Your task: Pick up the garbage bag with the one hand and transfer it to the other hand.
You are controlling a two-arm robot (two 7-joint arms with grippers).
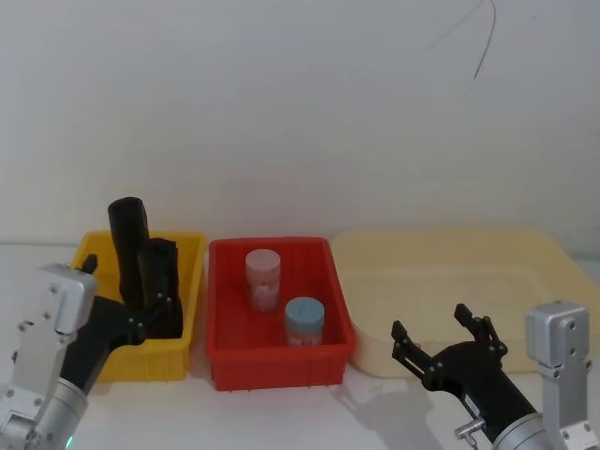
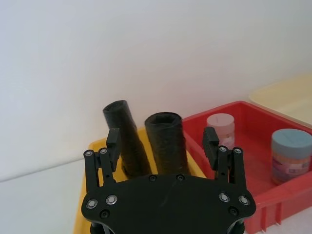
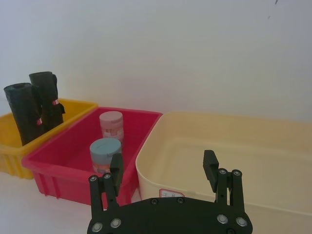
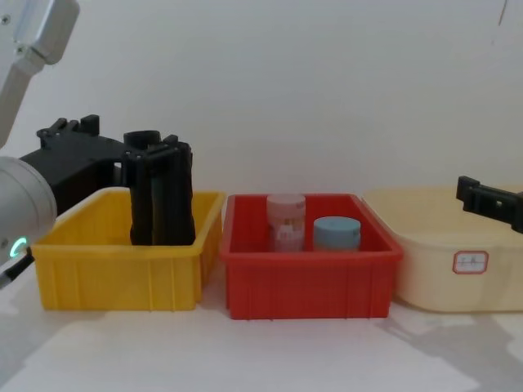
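Your left end effector [image 2: 162, 140], fingers spread, nears the tall black garbage bag roll [image 2: 165, 146], which stands beside its twin black roll [image 2: 124, 139] in the yellow plastic bin [image 1: 159, 361]. The red plastic bin [image 1: 281, 364] holds a pink-lidded jar [image 1: 262, 278] and a blue-lidded jar [image 1: 304, 322]. Your right end effector [image 1: 429, 323], also spread, hovers before the cream plastic tray [image 1: 450, 248].

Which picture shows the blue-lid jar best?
Head view: the blue-lidded jar shows whole in the red bin. Chest view: the bin wall hides its lower part. Right wrist view: the right end effector overlaps it. Left wrist view: it sits at the edge.
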